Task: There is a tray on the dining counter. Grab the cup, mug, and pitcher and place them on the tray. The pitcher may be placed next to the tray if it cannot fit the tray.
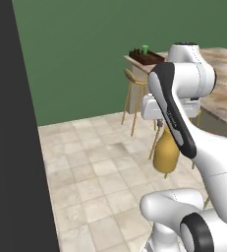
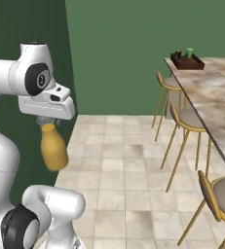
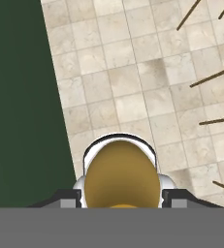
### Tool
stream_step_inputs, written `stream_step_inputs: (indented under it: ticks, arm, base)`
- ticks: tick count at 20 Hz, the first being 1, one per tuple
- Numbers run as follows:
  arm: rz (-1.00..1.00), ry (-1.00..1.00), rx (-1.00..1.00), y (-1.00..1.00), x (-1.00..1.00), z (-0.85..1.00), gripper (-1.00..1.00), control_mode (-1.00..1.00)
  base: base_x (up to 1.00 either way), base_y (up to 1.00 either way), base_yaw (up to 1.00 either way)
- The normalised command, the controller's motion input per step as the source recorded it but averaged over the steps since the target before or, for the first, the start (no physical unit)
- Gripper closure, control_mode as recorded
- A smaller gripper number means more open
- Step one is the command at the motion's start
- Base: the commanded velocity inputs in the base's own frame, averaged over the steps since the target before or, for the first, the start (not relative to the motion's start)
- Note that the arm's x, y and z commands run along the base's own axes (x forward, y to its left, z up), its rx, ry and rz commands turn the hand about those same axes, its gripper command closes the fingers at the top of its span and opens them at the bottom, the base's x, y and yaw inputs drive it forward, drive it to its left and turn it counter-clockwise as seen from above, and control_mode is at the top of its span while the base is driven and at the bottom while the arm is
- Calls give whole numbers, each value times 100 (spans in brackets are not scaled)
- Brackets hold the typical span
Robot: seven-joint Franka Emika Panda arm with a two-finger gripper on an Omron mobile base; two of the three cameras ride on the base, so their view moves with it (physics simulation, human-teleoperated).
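Above beige tile floor (image 2: 128, 160), tool (image 2: 48, 121) grips pitcher (image 2: 53, 148) nr green wall (image 2: 119, 48).

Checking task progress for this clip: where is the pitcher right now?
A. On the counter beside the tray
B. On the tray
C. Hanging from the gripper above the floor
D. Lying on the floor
C: the pitcher hangs by its neck from the gripper over the tiled floor, far from the tray on the counter.

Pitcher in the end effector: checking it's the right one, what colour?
Yellow-orange bottle-shaped pitcher; the right base view shows it best.
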Motion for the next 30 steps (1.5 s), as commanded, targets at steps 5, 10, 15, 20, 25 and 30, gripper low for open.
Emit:
stream_step_inputs:
  ticks: [5,10,15,20,25,30]
  arm:
    - [0,0,0,0,0,0,100,100]
    - [0,0,0,0,0,0,100,100]
    - [0,0,0,0,0,0,100,100]
    - [0,0,0,0,0,0,100,100]
    - [0,0,0,0,0,0,100,100]
    - [0,0,0,0,0,0,100,100]
  base:
    - [100,0,-2]
    - [100,0,-2]
    - [100,0,-2]
    - [100,0,-2]
    - [100,0,-2]
    - [100,0,-2]
